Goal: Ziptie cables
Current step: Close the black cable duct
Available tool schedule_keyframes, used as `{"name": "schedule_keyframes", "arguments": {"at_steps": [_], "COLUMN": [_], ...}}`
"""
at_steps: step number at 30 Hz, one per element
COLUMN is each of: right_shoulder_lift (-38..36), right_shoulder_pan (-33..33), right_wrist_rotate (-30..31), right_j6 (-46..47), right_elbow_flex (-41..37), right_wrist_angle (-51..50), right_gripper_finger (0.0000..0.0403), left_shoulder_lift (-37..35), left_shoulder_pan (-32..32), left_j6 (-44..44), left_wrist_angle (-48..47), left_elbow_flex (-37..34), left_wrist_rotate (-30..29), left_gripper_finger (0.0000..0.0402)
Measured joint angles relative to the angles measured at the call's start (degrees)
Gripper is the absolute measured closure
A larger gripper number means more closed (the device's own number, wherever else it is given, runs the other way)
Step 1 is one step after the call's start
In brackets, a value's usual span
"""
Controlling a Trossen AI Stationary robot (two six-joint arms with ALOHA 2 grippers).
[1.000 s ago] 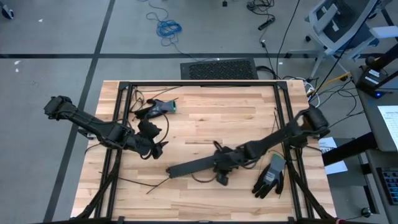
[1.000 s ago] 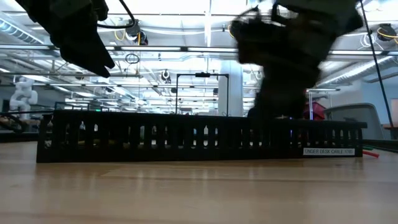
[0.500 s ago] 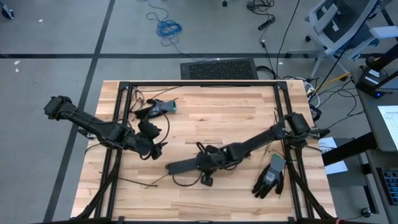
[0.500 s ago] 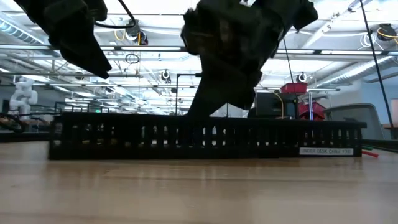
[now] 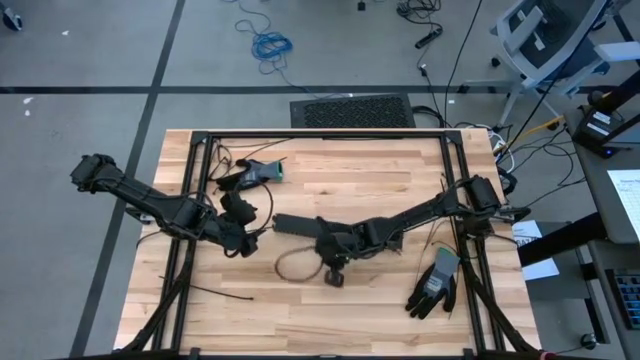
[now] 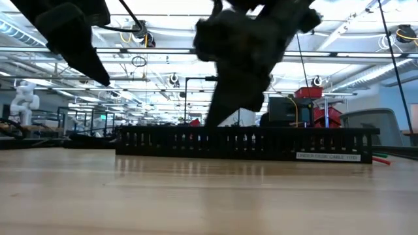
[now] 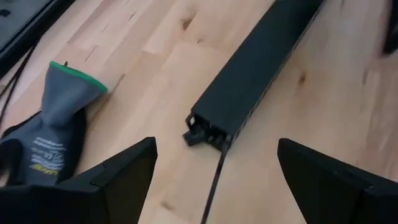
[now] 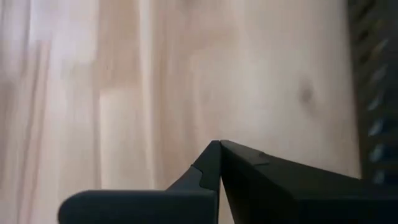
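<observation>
Black slotted tray (image 5: 295, 224) lies mid-bench (image 5: 400, 160). Left claw (image 7: 216, 149): jaws fully spread, holding nothing, facing the tray's end. Grey glove (image 7: 56, 124) (green cuff) lies near that same end. Right claw (image 8: 219, 144): closed tight, empty, beside the tray. Cables: some lie on the bench.

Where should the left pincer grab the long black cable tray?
Probably grip the cable tray at its near end, across the narrow width, coming down from above. It lies flat with that end facing the open left pincer, and the right arm covers its far stretch.
</observation>
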Motion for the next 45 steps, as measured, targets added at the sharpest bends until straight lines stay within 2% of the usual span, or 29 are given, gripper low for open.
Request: {"name": "schedule_keyframes", "arguments": {"at_steps": [4,10,12,14,18,22,24,29,34,38,45], "right_shoulder_lift": [-3.0,-14.0,-17.3,-18.9,-17.2,-10.5,-6.8,2.0,7.8,10.2,10.4], "right_shoulder_pan": [2.3,1.8,-0.6,-3.8,-11.4,-17.0,-18.3,-18.9,-17.5,-16.0,-14.6], "right_wrist_rotate": [1.9,20.6,25.4,26.9,21.5,12.7,10.2,8.2,5.3,2.7,2.5], "right_j6": [-1.2,6.2,9.0,9.0,7.9,10.6,13.2,20.6,21.6,21.4,21.4], "right_elbow_flex": [0.0,-0.4,-2.2,-4.3,-7.0,-6.8,-4.9,1.0,6.8,9.7,10.4], "right_wrist_angle": [-12.2,-27.1,-27.9,-25.7,-15.5,0.8,5.9,7.3,7.8,7.6,7.1], "right_gripper_finger": [0.0403,0.0403,0.0403,0.0403,0.0403,0.0403,0.0403,0.0403,0.0403,0.0403,0.0403], "left_shoulder_lift": [0.0,0.0,0.0,0.0,0.0,0.0,0.0,0.0,0.0,0.0,0.0], "left_shoulder_pan": [0.0,0.0,0.0,0.0,0.0,0.0,0.0,0.0,0.0,0.0,0.0], "left_j6": [0.2,0.3,0.3,0.2,-0.1,-0.1,-0.2,-0.2,-0.2,-0.2,-0.2], "left_wrist_angle": [-1.7,-1.7,-1.6,-1.6,-1.5,-1.5,-1.5,-1.5,-1.5,-1.5,-1.5], "left_elbow_flex": [0.0,0.0,0.0,0.0,0.0,0.0,0.0,0.0,0.0,0.0,0.0], "left_wrist_rotate": [0.0,-1.1,-2.0,-2.6,-2.8,-2.9,-2.9,-3.0,-3.0,-3.0,-3.0], "left_gripper_finger": [0.0068,0.0068,0.0068,0.0068,0.0068,0.0068,0.0068,0.0068,0.0068,0.0068,0.0068]}}
